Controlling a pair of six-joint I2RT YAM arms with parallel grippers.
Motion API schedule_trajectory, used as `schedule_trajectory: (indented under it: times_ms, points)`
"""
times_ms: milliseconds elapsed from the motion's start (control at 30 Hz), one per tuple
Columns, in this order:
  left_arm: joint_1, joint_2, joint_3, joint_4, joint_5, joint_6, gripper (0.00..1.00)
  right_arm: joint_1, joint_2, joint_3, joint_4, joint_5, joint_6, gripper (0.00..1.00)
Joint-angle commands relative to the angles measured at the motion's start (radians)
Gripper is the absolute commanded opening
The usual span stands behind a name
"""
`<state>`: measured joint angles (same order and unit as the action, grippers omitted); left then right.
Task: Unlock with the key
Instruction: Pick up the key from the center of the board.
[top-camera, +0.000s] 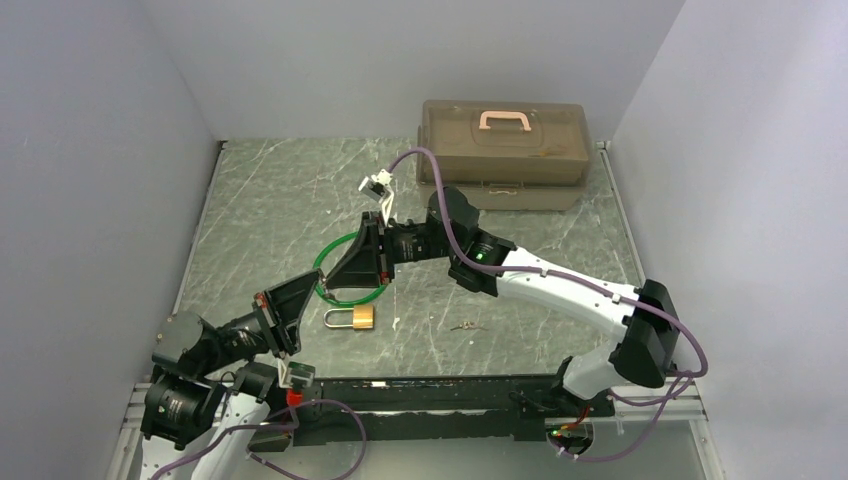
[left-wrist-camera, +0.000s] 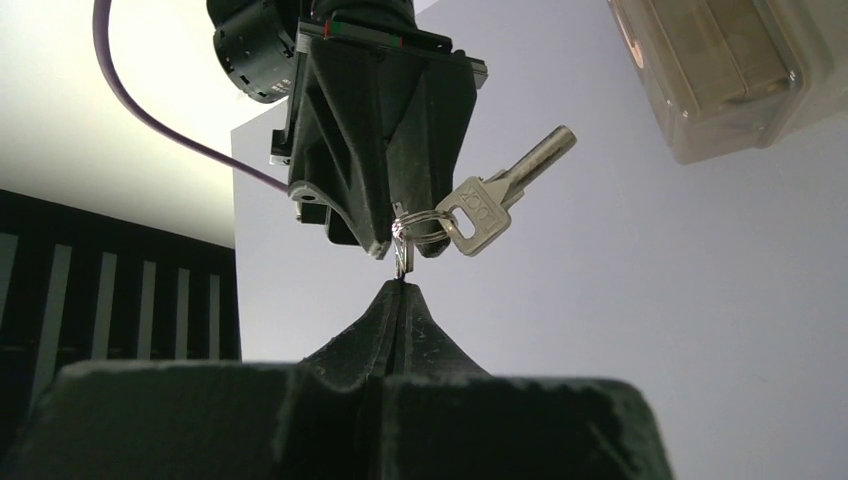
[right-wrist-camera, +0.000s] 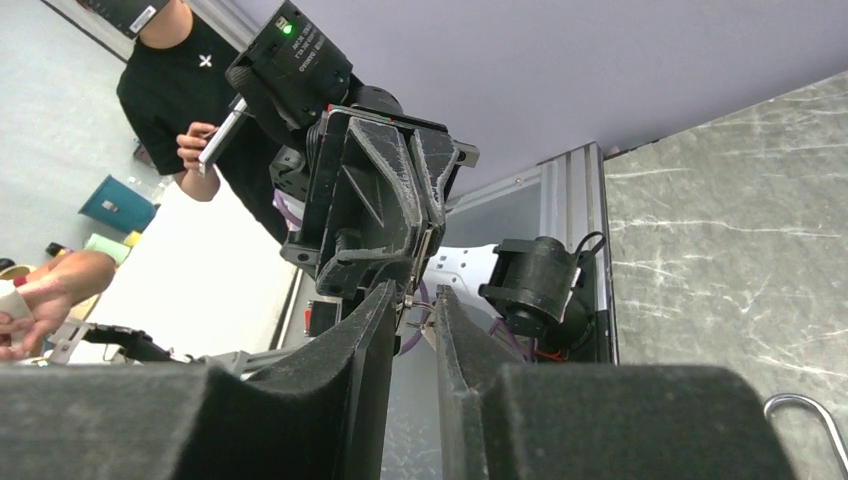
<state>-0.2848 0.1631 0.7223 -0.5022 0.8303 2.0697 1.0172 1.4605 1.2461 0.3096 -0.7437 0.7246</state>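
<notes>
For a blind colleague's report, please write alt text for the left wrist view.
The left tool, shut, pinches a key bunch at its tip; one silver key sticks out to the right. The right tool meets the bunch from above.

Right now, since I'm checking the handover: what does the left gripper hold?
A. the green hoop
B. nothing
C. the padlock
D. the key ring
D: in the left wrist view the left gripper is shut on the key ring, with a key on it; the padlock lies on the table.
</notes>
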Motion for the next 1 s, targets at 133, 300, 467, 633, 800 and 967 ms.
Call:
schedule_trajectory:
  times_ms: [133, 300, 467, 633, 800, 967]
  points:
    - [0.000, 0.013, -0.011, 0.058, -0.022, 0.285, 0.00, 0.007, 0.032, 0.015, 0.136, -0.033, 0.063, 0.02]
    - [-0.001, 0.013, -0.012, 0.055, -0.038, 0.285, 0.00, 0.007, 0.023, 0.003, 0.149, -0.019, 0.077, 0.00]
    - [-0.001, 0.026, 0.027, -0.024, -0.088, 0.237, 0.22, 0.002, -0.019, 0.018, 0.010, -0.007, -0.010, 0.00]
    - [0.000, 0.073, 0.112, -0.154, -0.154, 0.020, 0.99, -0.008, -0.064, 0.116, -0.353, 0.068, -0.248, 0.00]
    - [-0.001, 0.268, 0.359, -0.406, -0.190, -0.506, 0.99, -0.005, -0.050, 0.225, -0.692, 0.182, -0.486, 0.00]
    - [-0.001, 0.585, 0.690, -0.788, 0.001, -1.026, 0.99, 0.024, -0.048, 0.272, -0.839, 0.294, -0.622, 0.00]
